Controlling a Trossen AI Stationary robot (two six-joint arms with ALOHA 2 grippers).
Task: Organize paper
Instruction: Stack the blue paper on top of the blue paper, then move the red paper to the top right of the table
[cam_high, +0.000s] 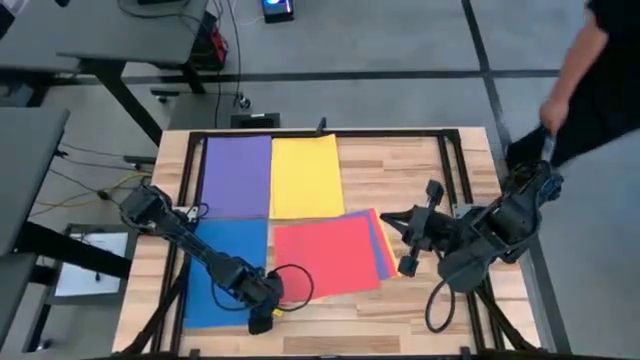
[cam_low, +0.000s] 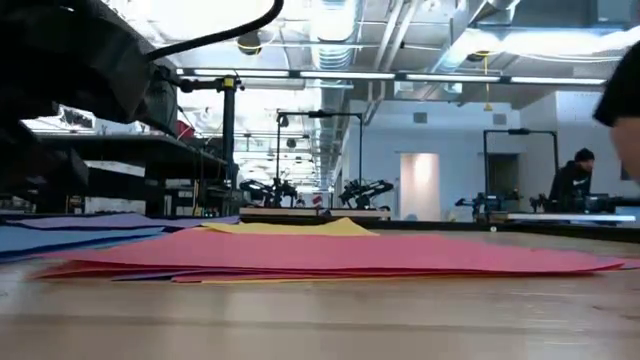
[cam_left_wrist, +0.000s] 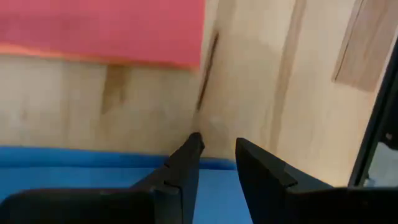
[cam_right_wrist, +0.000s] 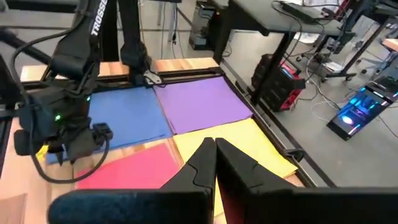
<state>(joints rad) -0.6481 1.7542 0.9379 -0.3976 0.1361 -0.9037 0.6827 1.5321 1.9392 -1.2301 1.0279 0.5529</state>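
Purple paper (cam_high: 236, 175) and yellow paper (cam_high: 305, 175) lie flat side by side at the table's far side. Blue paper (cam_high: 226, 270) lies near left. A red-pink sheet (cam_high: 325, 257) tops a fanned stack whose purple, orange and yellow edges (cam_high: 384, 245) show at its right. My left gripper (cam_high: 266, 308) (cam_left_wrist: 217, 146) hangs slightly open over the blue sheet's near right edge (cam_left_wrist: 93, 158); the low view shows that arm (cam_low: 70, 60) raised off the table. My right gripper (cam_high: 392, 225) (cam_right_wrist: 215, 144) is shut, nothing between its fingers, beside the stack's right edge.
A black frame (cam_high: 455, 160) runs around the wooden table top. Bare wood (cam_high: 400, 165) lies right of the yellow sheet and along the near edge (cam_high: 350, 330). A person (cam_high: 590, 70) stands past the table's far right corner. A white printed sheet (cam_high: 85, 265) lies off the table's left.
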